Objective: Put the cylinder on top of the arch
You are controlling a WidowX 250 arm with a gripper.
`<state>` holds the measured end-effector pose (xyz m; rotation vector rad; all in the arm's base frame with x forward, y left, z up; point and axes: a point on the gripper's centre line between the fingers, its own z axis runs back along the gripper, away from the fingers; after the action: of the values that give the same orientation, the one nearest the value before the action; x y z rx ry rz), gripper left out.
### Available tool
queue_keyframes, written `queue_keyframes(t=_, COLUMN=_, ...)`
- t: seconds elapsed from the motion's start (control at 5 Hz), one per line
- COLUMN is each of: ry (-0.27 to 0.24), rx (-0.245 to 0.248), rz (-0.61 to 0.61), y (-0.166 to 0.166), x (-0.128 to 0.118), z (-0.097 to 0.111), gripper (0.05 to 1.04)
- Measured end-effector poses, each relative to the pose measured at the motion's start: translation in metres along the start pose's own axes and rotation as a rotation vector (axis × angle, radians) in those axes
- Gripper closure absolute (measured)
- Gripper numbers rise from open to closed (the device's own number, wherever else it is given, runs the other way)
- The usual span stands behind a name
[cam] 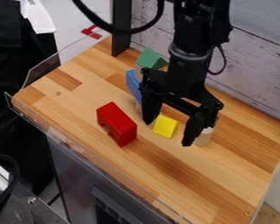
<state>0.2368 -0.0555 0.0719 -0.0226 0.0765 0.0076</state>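
The arm (192, 65) entered the camera view from the top edge, and its black gripper (169, 132) hung down over the right-centre part of the wooden worktop (183, 177). The claw stood wide, its two fingers well apart. In the camera view, the yellow block (165, 126) appeared in the gap between the fingers, on the worktop.

The task part, a pale cylinder (204, 136), stood on the worktop just beside the right-hand finger as viewed. That finger hid part of it (contact between the two could not be determined). The cylinder was apart from the red arch (124, 126), with the yellow block between them.

The arch stood upright on the worktop, left of the gripper in the view. Its opening faced the lower left, and its flat top faced upward.

A blue block (132, 85) was positioned behind the arch, near the left-hand finger; the gripper covered part of it. Farther back, a green triangular block (151, 59) sat near the blue block, partly behind the arm. A black post (121, 26) rose at the rear edge of the worktop, next to the grey planked wall (256, 70). Clear side panels (43, 74) bordered the worktop at the left.
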Motion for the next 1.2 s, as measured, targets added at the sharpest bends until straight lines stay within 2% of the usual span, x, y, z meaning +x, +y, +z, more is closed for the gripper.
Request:
queue_keyframes(t=0.2, ry=0.030, rx=0.005, rz=0.003, y=0.001, x=-0.003, z=-0.008, gripper=0.084)
queue_keyframes(t=0.4, ry=0.033, rx=-0.013, rz=0.022, y=-0.006, x=-0.004, z=-0.007, gripper=0.084)
queue_keyframes(t=0.8, ry=0.020, rx=-0.093, rz=0.096, y=-0.014, x=0.002, z=-0.004, gripper=0.084)
queue_keyframes(t=1.2, ry=0.020, rx=-0.072, rz=0.200, y=-0.019, x=0.019, z=-0.001, gripper=0.084)
